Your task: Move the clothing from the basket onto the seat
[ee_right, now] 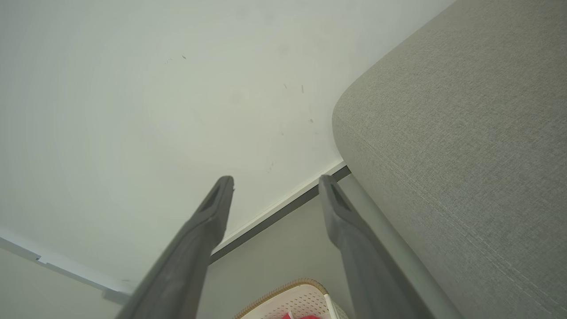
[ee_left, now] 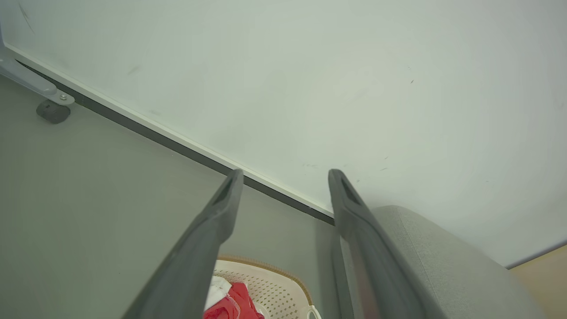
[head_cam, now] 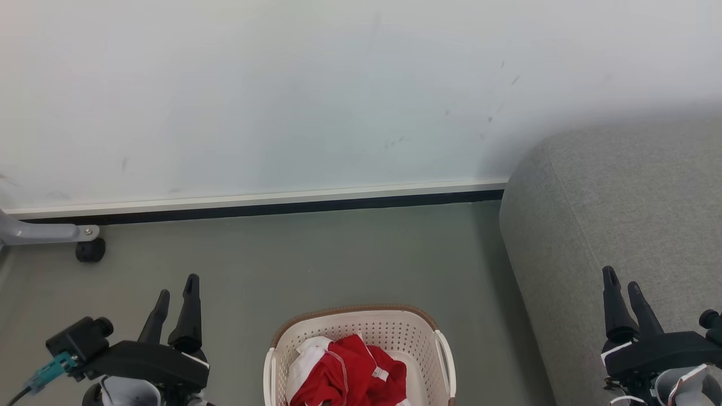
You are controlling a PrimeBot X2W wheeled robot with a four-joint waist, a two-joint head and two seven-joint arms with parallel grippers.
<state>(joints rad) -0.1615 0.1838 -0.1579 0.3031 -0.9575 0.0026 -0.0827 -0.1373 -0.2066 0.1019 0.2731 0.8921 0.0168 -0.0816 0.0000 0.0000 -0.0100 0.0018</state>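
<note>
room to move: wide grey floor, open all the way from the basket up to the wall line
far edge: pale wall with a white-and-dark skirting strip along its foot
left edge: grey metal leg on a black caster, well apart from the basket
right edge: the seat, big grey woven cushion, rounded corner, running back to the wall; side face dropping to the floor near the basket's right handle, strip of floor between
basket: cream, perforated, brown rim, sat on the floor at bottom centre of the head view
inside it: the clothing, red with white trim and stitching, bunched toward the left half; bare basket bottom showing on the right
left gripper: fingers spread wide, nothing between them, up over the floor left of the basket
right gripper: same deal, fingers apart and empty, in front of the seat, right of the basket
wrist views: basket rim and a bit of red low between the fingers
</note>
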